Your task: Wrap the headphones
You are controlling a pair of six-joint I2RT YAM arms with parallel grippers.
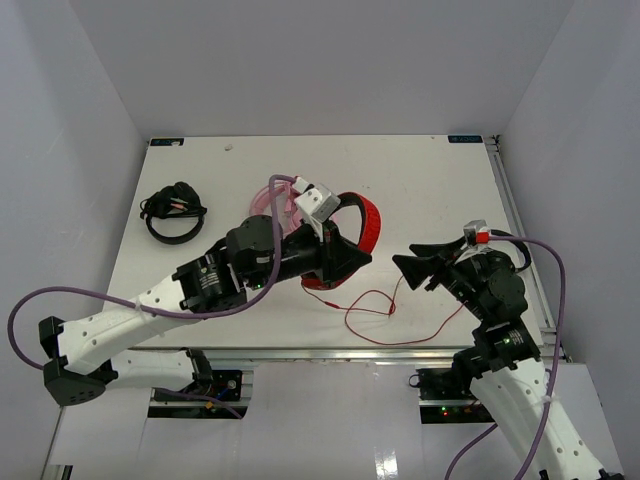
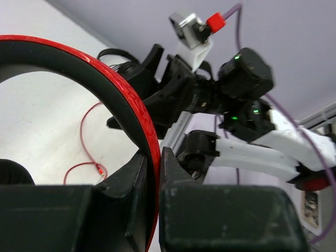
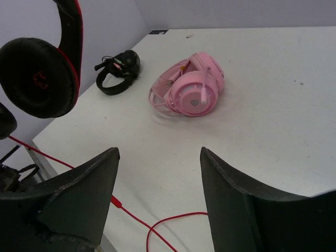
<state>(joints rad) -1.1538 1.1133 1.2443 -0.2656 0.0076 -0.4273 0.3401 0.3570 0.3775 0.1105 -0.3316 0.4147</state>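
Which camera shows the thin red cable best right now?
Top external: the thin red cable of the red over-ear headphones lies looped on the white table, its loose run visible. Left wrist catches one loop; right wrist a long stretch.

This is a robot lab. A white table [image 1: 430,180] sits inside plain walls [image 1: 300,60], with a left arm [image 1: 130,320] and right arm [image 1: 515,385] bolted on a metal frame [image 1: 330,357].

Top view high over whole table [image 1: 420,180]; wrist views low, close, opposed; shared cable [image 3: 63,167]
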